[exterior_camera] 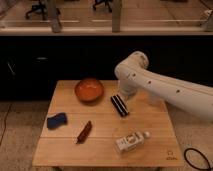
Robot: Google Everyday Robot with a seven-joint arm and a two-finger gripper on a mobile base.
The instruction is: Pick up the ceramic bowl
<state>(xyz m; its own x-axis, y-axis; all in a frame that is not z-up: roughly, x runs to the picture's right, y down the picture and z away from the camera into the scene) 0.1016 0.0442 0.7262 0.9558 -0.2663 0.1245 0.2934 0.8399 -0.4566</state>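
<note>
1 round, shallow, glossy orange ceramic bowl (89,90) (darker reddish rim) is set on the table (150,131). The gripper (123,93) is held near it; its state cannot be told.

A wooden table (150,131) stands on a pale speckled floor (20,147) before a long dark counter (60,60), with office chairs (42,7) far beyond and a black cable (197,159) near right.

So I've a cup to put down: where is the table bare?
Bare: right side of the table between black bar and bottle; front-left corner, in front of the blue item. Crowded at the back: bowl, with the gripper just right of it.
</note>
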